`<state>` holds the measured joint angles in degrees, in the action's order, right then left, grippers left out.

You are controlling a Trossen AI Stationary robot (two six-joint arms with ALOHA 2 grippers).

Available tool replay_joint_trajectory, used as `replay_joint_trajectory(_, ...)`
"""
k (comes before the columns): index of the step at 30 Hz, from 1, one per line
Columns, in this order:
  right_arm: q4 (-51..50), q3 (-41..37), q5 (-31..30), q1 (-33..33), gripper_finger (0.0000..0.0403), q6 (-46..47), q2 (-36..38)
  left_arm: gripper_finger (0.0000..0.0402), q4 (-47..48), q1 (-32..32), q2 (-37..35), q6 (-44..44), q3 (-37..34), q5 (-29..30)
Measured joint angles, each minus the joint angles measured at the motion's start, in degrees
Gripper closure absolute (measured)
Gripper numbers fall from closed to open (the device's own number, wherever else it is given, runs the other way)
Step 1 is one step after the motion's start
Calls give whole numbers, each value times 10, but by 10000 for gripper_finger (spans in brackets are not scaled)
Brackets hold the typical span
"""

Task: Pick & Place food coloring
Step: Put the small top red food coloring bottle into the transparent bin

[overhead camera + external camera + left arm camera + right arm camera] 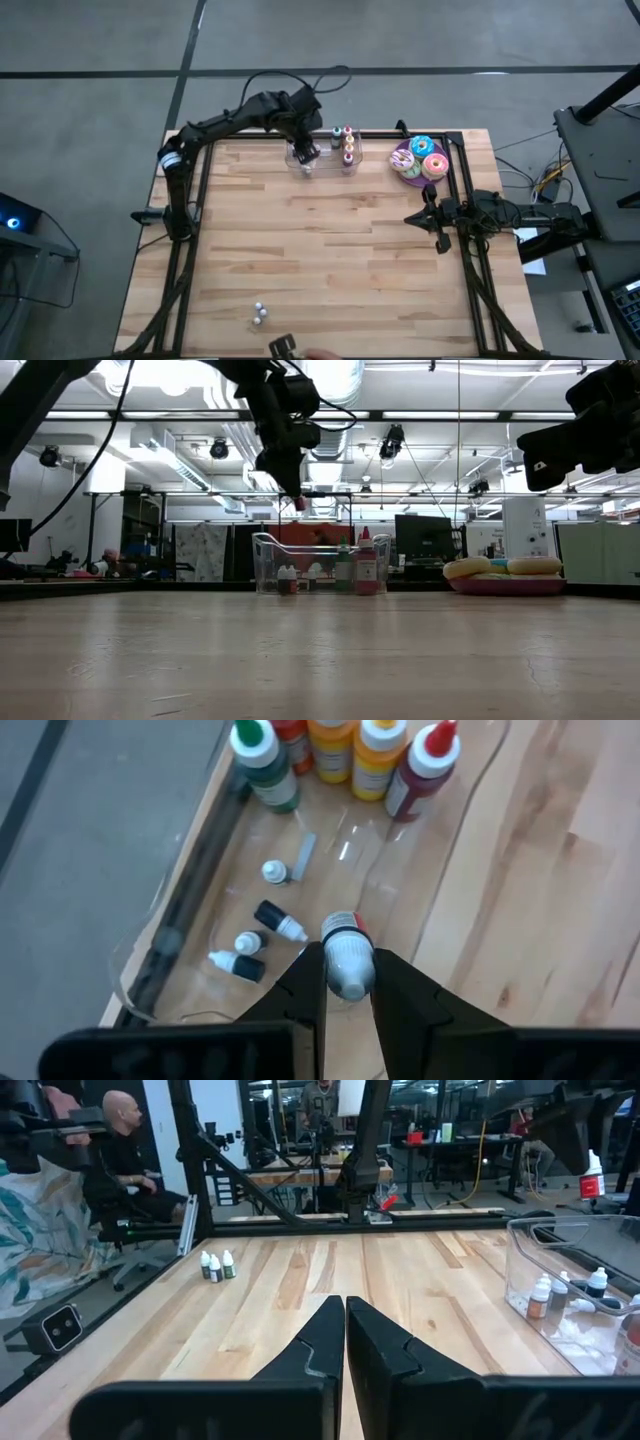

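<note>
Pinching a small food coloring bottle (348, 954) between its fingertips, the left gripper (348, 982) hangs above the clear bin (470, 795).

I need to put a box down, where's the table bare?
Bare wood spans the middle, between the clear bin and the small bottles near the front edge. Crowded: the back edge, with bin, left gripper and doughnut plate; right gripper waits right.

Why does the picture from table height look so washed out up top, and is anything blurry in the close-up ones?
In the low view, ceiling lights glare white behind the left gripper above the clear bin; the near table is soft. In the left wrist view, the held small bottle is sharp enough, the near fingers blurred. In the right wrist view, the shut right gripper looks soft.
</note>
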<state>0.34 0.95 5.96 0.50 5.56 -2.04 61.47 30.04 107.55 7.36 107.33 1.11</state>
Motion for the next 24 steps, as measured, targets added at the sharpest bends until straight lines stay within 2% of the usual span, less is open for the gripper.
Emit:
replay_joint_trajectory(10, 0, 0, 0, 0, 394, 0, 0, 363, -3, 23, 29, 6, 6, 3)
replay_joint_trajectory(24, 0, 0, 0, 0, 394, 0, 0, 363, 15, 29, 141, 21, 101, 0)
